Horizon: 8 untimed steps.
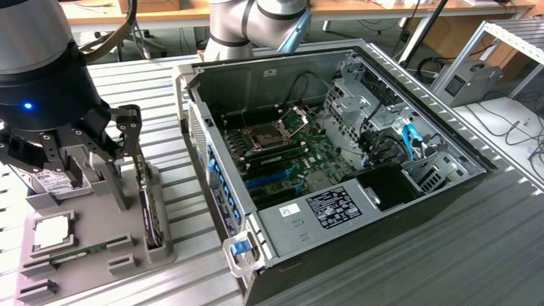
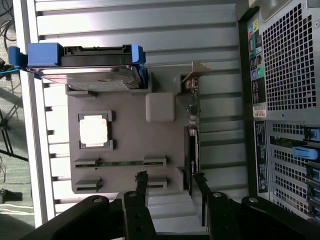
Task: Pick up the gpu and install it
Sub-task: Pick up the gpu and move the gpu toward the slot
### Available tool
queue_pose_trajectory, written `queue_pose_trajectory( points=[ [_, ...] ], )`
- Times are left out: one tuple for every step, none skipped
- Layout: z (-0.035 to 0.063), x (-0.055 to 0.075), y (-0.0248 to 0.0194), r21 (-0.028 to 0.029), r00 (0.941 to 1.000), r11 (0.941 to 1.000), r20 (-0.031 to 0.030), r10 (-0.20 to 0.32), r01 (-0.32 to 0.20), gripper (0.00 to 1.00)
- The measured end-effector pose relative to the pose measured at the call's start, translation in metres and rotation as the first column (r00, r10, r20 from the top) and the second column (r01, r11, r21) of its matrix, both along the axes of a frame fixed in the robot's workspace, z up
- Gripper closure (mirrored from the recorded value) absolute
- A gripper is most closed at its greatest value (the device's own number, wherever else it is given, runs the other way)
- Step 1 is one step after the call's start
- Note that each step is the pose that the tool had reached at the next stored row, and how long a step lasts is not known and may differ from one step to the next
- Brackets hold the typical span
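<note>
End effector (image 1: 106,159) spread wide above the grey parts holder (image 2: 125,145), gripping nothing. GPU (image 1: 151,210) stands on edge in its holder slot, beside the open PC case (image 1: 270,223). Judged: pickup and install both outstanding.

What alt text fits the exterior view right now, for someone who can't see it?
An open gripper hangs over a grey parts holder at the exterior view's left, close to the gpu standing on edge in it. An open computer case, motherboard exposed, lies beside the holder.
</note>
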State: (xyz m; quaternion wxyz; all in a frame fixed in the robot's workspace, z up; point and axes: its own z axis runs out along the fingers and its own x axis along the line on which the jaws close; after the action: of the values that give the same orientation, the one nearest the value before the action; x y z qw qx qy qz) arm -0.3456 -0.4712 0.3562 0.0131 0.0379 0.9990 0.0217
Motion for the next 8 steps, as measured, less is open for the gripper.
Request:
queue_pose_trajectory(
  points=[
    [-0.0001, 0.0006, 0.0, 0.0, 1.0, 1.0, 0.0, 0.0, 0.0, 0.52],
    [-0.0003, 0.0015, 0.0, 0.0, 1.0, 1.0, 0.0, 0.0, 0.0, 0.52],
    [-0.0004, 0.0021, 0.0, 0.0, 1.0, 1.0, 0.0, 0.0, 0.0, 0.52],
    [-0.0005, 0.0028, 0.0, 0.0, 1.0, 1.0, 0.0, 0.0, 0.0, 0.52],
    [-0.0006, 0.0033, 0.0, 0.0001, 1.0, 1.0, 0.0, 0.0, 0.0, 0.52],
    [-0.0008, 0.0039, 0.0, 0.0001, 1.0, 1.0, 0.0001, 0.0, 0.0, 0.52],
    [-0.0009, 0.0044, 0.0, 0.0, 1.0, 1.0, 0.0, 0.0, 0.0, 0.52],
    [-0.0009, 0.0049, 0.0, 0.0, 1.0, 1.0, 0.0, 0.0, 0.0, 0.52]
  ],
)
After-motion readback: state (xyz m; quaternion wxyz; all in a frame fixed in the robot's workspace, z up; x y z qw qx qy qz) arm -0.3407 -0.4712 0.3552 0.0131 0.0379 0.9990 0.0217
